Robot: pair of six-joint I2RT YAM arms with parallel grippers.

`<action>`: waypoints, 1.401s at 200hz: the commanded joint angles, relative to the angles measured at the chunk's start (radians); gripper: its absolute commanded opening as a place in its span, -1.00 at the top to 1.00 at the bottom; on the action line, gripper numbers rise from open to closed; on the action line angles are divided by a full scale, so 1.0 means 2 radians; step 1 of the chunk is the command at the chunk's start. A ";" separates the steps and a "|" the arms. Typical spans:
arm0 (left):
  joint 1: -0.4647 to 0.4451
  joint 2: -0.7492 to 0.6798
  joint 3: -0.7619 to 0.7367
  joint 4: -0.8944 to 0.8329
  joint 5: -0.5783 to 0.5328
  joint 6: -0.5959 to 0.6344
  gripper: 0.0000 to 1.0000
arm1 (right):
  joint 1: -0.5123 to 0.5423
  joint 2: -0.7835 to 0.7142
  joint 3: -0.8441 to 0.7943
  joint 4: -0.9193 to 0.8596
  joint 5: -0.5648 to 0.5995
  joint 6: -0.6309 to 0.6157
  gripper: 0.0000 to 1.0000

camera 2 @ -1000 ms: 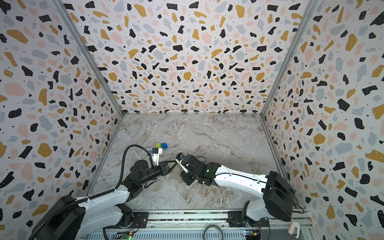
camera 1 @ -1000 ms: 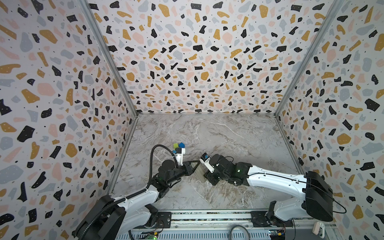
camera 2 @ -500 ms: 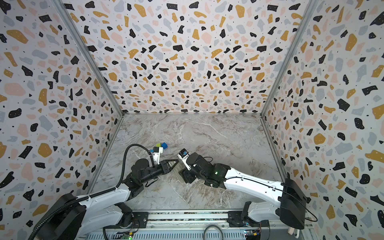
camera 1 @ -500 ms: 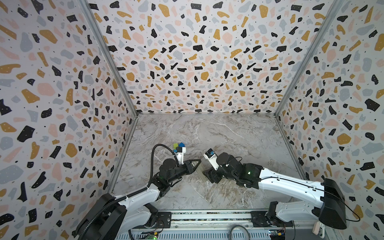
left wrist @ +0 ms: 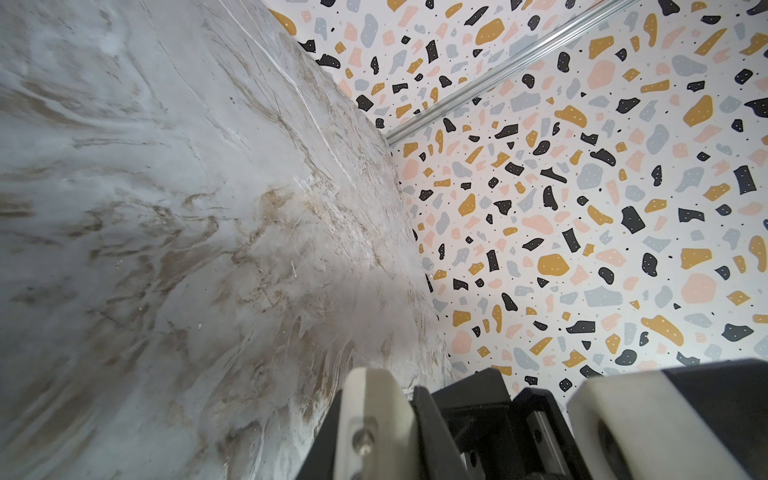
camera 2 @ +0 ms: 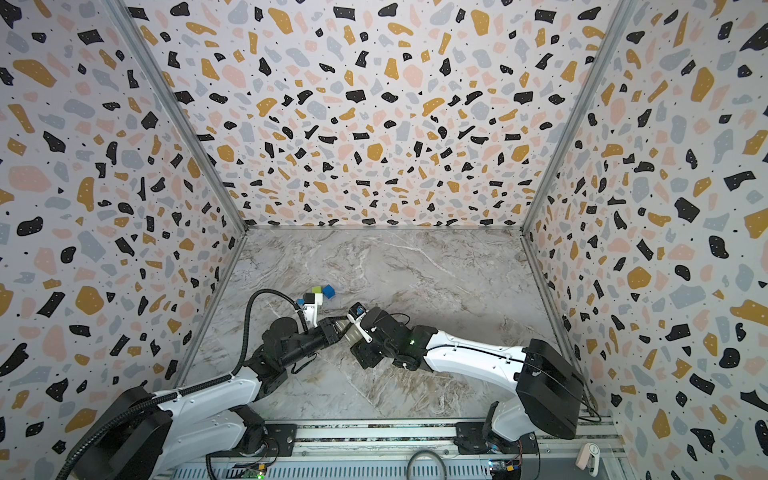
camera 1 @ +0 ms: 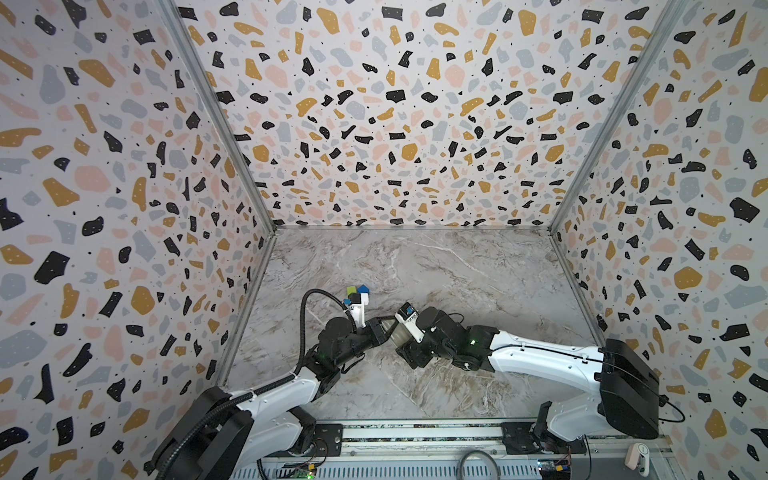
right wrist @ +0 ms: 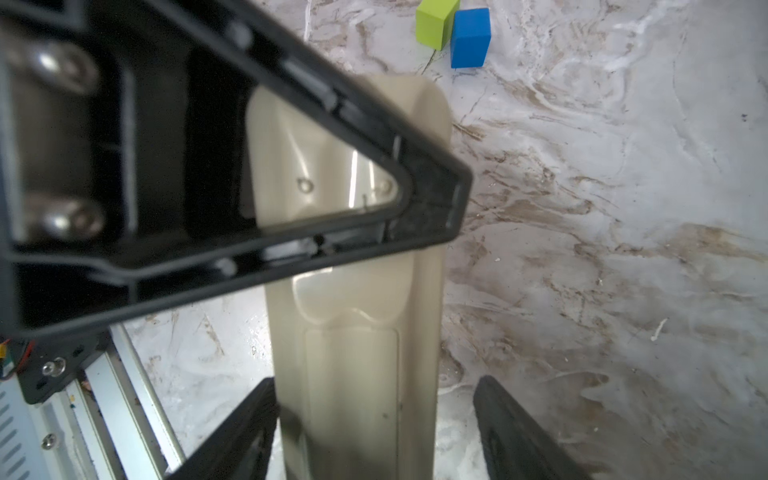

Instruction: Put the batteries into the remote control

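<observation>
The remote control (right wrist: 357, 374) is a cream-white handset, plain back towards the right wrist camera. It hangs low over the marble floor between both arms (camera 1: 397, 332) (camera 2: 350, 332). My left gripper (camera 1: 380, 328) (camera 2: 332, 328) is shut on its far end. One black triangular finger (right wrist: 374, 232) crosses the back, and the remote's edge (left wrist: 374, 415) shows between the fingers. My right gripper (right wrist: 374, 382) (camera 1: 409, 347) stands open round the near end. A clear gap shows beside one finger (right wrist: 511, 419). The batteries are out of view.
A green cube (right wrist: 436, 20) and a blue cube (right wrist: 469, 37) sit together on the floor just behind the grippers (camera 1: 352, 289) (camera 2: 328, 291). Speckled walls close in three sides. A metal rail (camera 1: 415, 432) runs along the front edge.
The right gripper's jaws have spread apart round the remote's end. The right arm swung out to the right and came back. The left gripper kept its hold.
</observation>
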 commanded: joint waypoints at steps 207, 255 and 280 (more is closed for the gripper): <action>-0.002 -0.006 0.055 -0.032 0.026 0.060 0.14 | -0.063 -0.057 -0.053 0.052 -0.050 -0.016 0.70; -0.003 -0.037 0.091 -0.078 0.085 0.144 -0.63 | -0.118 -0.122 -0.060 0.053 -0.144 -0.060 0.74; -0.013 -0.062 0.098 -0.061 0.105 0.169 -0.83 | -0.142 -0.155 -0.061 0.065 -0.213 -0.071 0.74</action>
